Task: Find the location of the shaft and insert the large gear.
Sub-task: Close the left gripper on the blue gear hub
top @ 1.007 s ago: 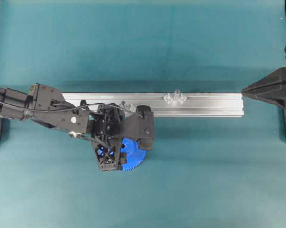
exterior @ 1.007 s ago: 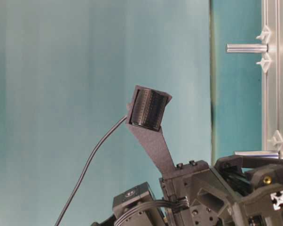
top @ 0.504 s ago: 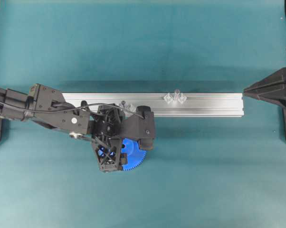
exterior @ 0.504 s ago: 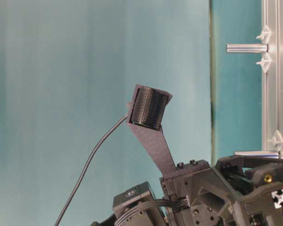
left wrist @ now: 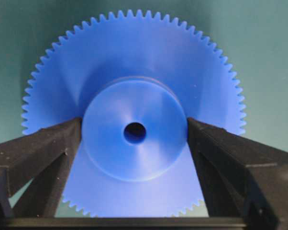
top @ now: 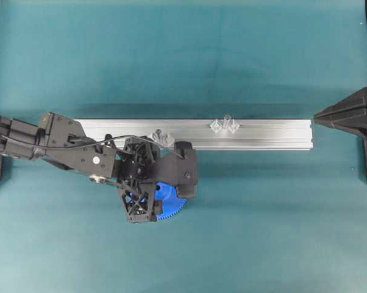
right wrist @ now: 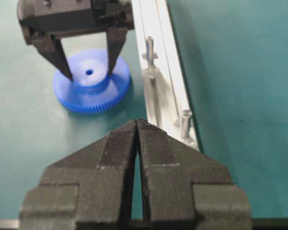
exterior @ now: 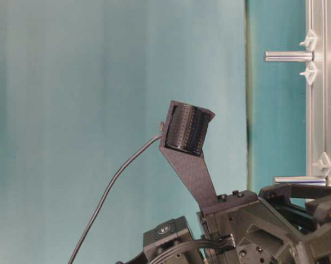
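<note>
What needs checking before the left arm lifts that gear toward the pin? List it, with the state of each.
1. Left gripper fingers on both sides of the hub: ok, both touch it.
2. Large gear lying flat on the mat: ok.
3. Hub's centre hole open: ok.
4. Shaft upright on the rail, nothing over it: ok.
5. Right gripper shut and off the path along the rail: ok.
6. Grip firm enough to lift: cannot tell.
</note>
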Available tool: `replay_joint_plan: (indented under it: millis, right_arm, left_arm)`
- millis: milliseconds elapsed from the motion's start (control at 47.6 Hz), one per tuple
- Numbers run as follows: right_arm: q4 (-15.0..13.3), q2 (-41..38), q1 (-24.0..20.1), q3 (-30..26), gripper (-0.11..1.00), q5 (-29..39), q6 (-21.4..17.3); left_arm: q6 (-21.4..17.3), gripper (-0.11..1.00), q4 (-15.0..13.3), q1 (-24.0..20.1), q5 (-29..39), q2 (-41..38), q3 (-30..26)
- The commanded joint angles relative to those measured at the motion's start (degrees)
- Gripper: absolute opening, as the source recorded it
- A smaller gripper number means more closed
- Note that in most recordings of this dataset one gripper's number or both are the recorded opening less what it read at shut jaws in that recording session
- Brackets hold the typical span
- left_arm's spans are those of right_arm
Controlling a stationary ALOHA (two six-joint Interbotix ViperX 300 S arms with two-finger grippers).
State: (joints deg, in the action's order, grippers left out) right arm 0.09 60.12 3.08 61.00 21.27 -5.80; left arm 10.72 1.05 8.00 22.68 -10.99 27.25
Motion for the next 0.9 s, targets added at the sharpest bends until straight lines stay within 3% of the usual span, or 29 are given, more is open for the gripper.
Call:
replay_joint_plan:
  millis: [0, 231, 378, 881]
  right_arm:
    - [0.1, -0.1, 0.1, -0.6, 0.08, -0.3, -0.5]
    - [0.1, 0.1, 0.1, -0.6, 0.08, -0.3, -0.5]
    - [0.1, 0.1, 0.1, -0.5, 0.08, -0.3, -0.5]
    - [0.1, 1.2, 0.1, -0.2, 0.08, -0.3, -0.5]
  left_arm:
    - [0.1, 0.93, 0.1, 0.1, 0.4, 0.3, -0.4]
    - [0.1, 0.88, 0.1, 0.1, 1.7, 0.3, -0.7]
    - [0.1, 0.72, 0.1, 0.1, 2.8, 0.4, -1.2]
    - [-0.1, 0.72, 0.1, 0.1, 2.9, 2.4, -2.5]
